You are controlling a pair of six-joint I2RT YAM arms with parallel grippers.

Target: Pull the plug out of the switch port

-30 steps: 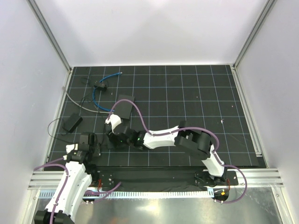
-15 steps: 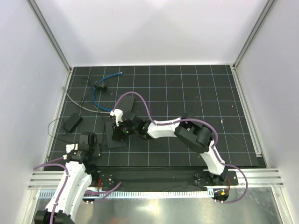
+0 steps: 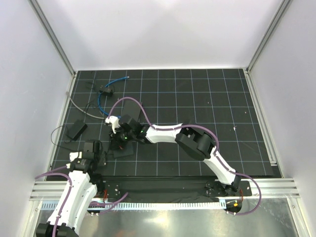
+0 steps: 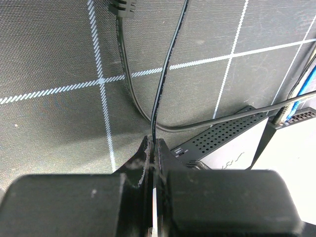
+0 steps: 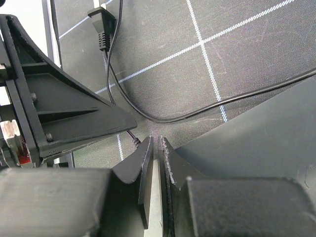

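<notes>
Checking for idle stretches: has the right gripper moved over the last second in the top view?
Yes. The right gripper has shifted left, closer to the small black box by the mat's left edge, which stayed put.

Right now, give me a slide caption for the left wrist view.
Left tool pinching a thin black wire over the gridded mat, vented black box at right.
</notes>
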